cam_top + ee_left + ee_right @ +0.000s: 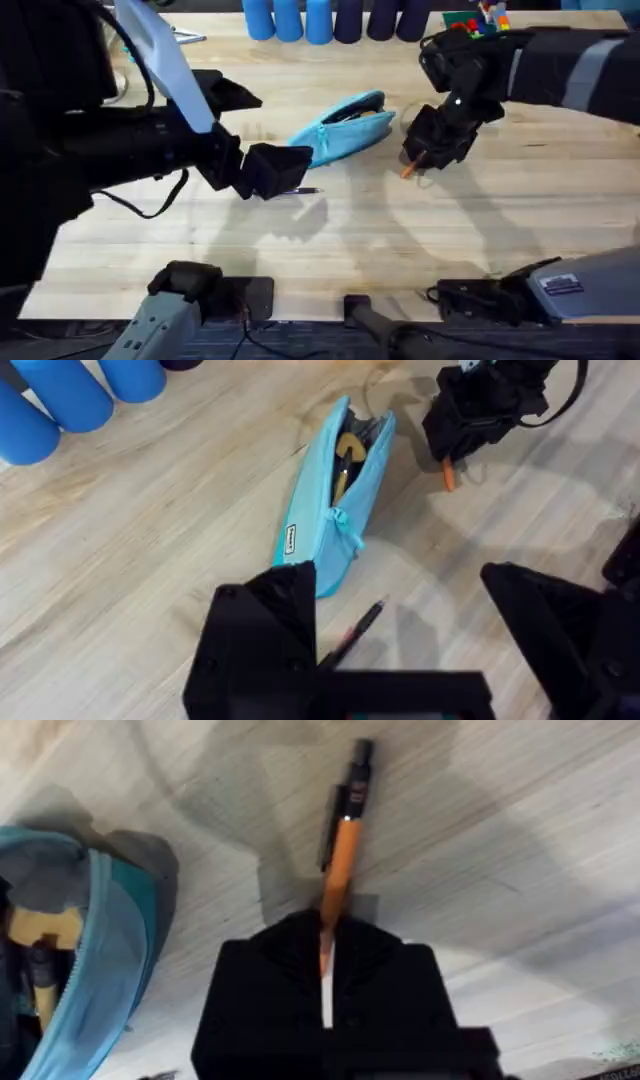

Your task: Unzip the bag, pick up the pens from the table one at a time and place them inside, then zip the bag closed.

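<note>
The light blue bag (345,124) lies unzipped at the middle of the table (480,240), with a yellow-and-dark item showing inside its mouth (345,455). My right gripper (428,150) hovers just right of the bag, shut on the orange pen (343,850). The pen's black tip points away from the fingers, low over the wood. The dark pen (355,635) lies on the table by the bag's near end. My left gripper (400,650) stands open above it, one finger (262,635) on each side. In the right wrist view the bag (105,955) is beside the gripper.
Tall blue cups (290,20) and darker cups (372,18) line the far edge. Small coloured items (478,20) sit at the back right. Bare wood stretches in front of the bag toward the arm bases.
</note>
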Tool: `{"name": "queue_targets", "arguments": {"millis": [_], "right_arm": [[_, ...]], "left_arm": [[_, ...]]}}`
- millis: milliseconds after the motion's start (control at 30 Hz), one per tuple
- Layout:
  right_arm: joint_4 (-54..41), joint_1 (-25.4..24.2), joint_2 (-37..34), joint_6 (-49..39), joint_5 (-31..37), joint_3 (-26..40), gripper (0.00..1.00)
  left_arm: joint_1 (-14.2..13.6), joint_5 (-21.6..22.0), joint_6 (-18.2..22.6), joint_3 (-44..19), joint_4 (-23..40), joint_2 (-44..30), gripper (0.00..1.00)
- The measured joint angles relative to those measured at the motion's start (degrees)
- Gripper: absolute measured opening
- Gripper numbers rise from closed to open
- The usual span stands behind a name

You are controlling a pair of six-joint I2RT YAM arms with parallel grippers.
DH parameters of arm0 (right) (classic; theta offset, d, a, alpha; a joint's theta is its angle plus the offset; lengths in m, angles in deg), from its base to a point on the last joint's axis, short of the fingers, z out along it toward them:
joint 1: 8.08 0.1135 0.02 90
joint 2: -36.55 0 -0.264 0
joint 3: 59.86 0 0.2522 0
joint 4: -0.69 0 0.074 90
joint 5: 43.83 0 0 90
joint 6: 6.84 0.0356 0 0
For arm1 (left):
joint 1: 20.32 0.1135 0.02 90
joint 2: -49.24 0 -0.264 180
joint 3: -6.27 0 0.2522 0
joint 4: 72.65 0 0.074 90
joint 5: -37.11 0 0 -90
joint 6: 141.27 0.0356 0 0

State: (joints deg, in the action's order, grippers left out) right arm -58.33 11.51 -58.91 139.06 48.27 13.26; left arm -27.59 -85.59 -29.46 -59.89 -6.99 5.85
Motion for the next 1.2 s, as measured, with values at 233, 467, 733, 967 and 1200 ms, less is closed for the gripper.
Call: {"name": "queue_targets", "arguments": {"millis": [233, 467, 733, 967, 1200], "right_arm": [[0.0, 0.0, 0.1, 0.0, -0.2, 0.0, 0.036], [-2.8, -1.9, 0.2, -2.1, -1.5, 0.9, 0.031], [-2.3, -6.0, 0.4, -20.7, -1.9, 13.5, 0.031], [3.1, -6.1, 1.2, -44.5, -2.3, 23.7, 0.031], [5.8, -6.1, 1.3, -69.3, -8.7, 25.6, 0.031]], "left_arm": [[0.0, 0.0, 0.0, 0.0, 0.0, 0.0, 0.995], [0.0, 0.0, 0.0, 0.0, 0.0, 0.0, 0.995], [0.0, 0.0, 0.0, 0.0, 0.0, 0.0, 0.996], [0.0, 0.0, 0.0, 0.0, 0.0, 0.0, 0.995], [0.0, 0.0, 0.0, 0.0, 0.0, 0.0, 0.995]]}}
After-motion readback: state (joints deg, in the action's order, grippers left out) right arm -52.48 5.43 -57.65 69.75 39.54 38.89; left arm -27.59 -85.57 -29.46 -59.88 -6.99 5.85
